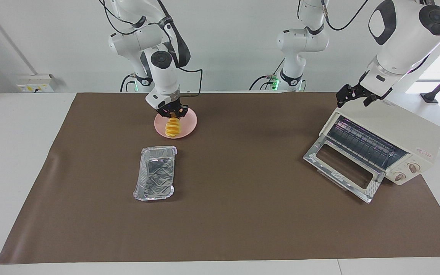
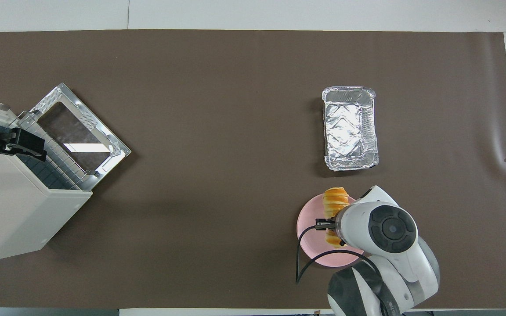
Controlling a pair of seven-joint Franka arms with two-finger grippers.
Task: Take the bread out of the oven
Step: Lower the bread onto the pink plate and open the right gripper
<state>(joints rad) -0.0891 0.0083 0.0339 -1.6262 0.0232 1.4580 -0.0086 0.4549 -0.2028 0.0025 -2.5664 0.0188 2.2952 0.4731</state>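
Right gripper [image 1: 173,112] atop bread [image 1: 173,127] (seemingly touching)

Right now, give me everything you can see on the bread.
The bread is a small golden-yellow loaf with crosswise ridges, soft-looking and unbroken. It is out of the oven and over the pink plate, its long axis running toward and away from the robots. Its lower end appears to reach the plate, though contact is hard to confirm. The right gripper sits at its middle, directly over it; whether it grips the loaf cannot be told. Nothing else touches the loaf.
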